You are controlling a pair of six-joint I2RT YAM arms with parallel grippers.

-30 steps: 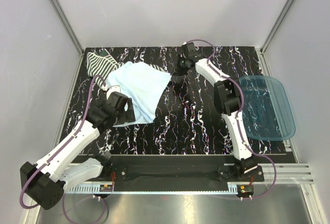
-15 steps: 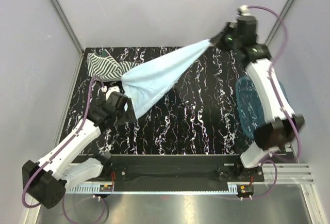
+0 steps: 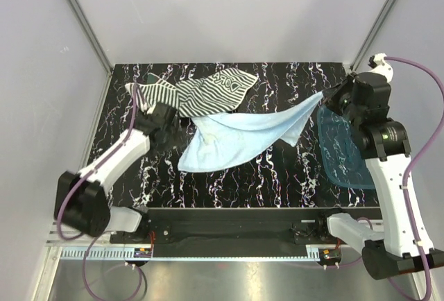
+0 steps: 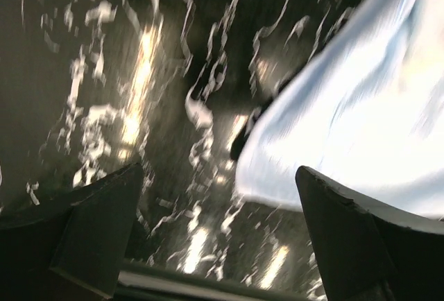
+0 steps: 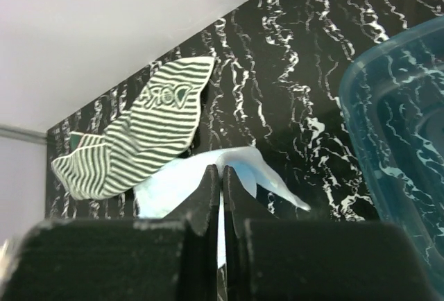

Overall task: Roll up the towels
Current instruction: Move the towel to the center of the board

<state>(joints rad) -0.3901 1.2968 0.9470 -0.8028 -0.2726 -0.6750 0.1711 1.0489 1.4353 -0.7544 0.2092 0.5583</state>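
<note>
The pale blue towel [image 3: 239, 134] is now drawn out across the middle of the tabletop [image 3: 277, 173]. A second ago it was heaped over the striped towel [image 3: 201, 93] at the far left, and half a second ago it was pulled taut through the air toward the far right corner. One corner is kept raised by the right pincer [image 3: 327, 101], which in its wrist view is seen pressed together on a thin fold of blue cloth, just beside the blue tray [image 3: 350, 159]. The rest of the towel is laid down, wrinkled and slanting toward the near left.

The striped towel has been tugged along and is now spread along the far edge, its near edge overlapped by the blue cloth. The left pincer [image 4: 218, 204] has been shifted to the blue towel's left end; its jaws are held apart with nothing between them.

The towels are thus judged only partly separated. The blue one is stretched but not yet flattened, and no rolling has been begun.
</note>
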